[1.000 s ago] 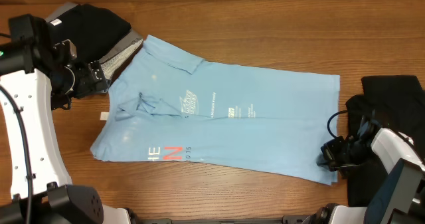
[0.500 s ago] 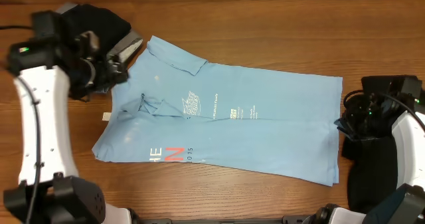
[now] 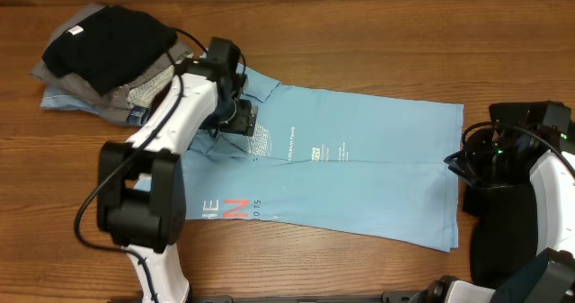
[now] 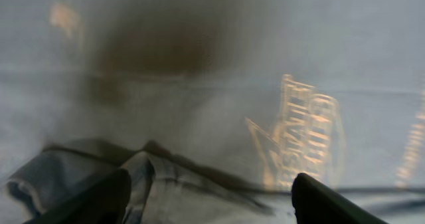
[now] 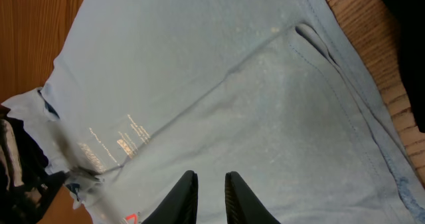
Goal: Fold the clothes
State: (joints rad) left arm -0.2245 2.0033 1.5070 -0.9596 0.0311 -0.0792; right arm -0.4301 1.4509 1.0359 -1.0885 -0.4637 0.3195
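Stacked garments [image 3: 99, 56] lie off the collar end of the T-shirt [image 3: 359, 177]. The shirt is flat on the table [image 3: 359, 33] and looks narrowed lengthwise; cross-folds not yet made. Left gripper [image 4: 209, 191] is over its chest logo, fingers wide apart, empty. Right gripper [image 5: 210, 184] is above its hem end, fingers nearly together, holding nothing.

Robotics test bench: two white robot arms [image 3: 175, 114] work over a bare wooden surface [image 3: 377, 42], heap of clothes [image 3: 103, 56] at its far-left corner.
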